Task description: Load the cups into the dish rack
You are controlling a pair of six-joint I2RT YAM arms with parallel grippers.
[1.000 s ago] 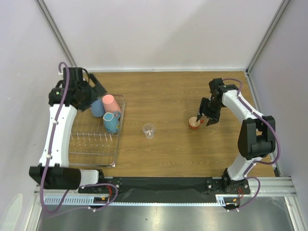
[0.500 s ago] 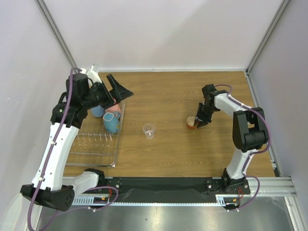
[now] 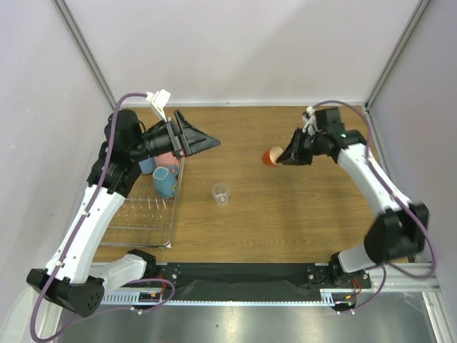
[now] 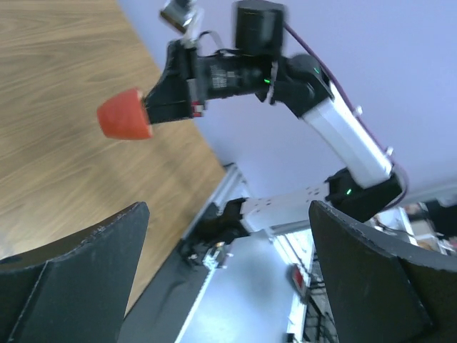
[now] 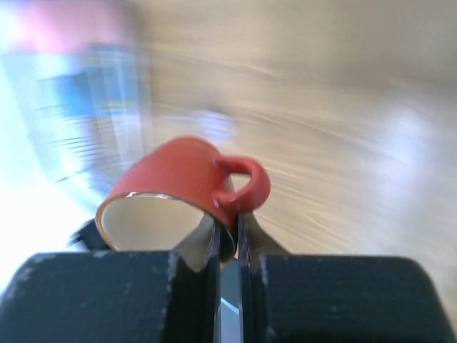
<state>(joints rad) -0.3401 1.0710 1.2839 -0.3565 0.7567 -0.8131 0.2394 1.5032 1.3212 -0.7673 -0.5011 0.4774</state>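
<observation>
1. your right wrist view is blurring badly: the dish rack (image 5: 86, 121) and the cups in it are showing only as blue and pink streaks.
2. the clear glass (image 5: 214, 125) is reading there as a faint pale blot.
3. in your top view, the left arm (image 3: 96, 214) is covering parts of the pink tumbler (image 3: 168, 158) and the light-blue tumbler (image 3: 147, 166).
4. in your left wrist view, the left gripper (image 4: 228, 207) is running its fingers (image 4: 78, 271) off the bottom edge, and the orange mug (image 4: 125, 114) is hiding its mouth behind the right gripper (image 4: 153, 107).

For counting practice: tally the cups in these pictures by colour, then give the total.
Blue: 2 (light-blue tumbler, blue-grey mug)
Pink: 1 (pink tumbler)
Orange: 1 (orange mug)
Clear: 1 (clear glass)
Total: 5
</observation>
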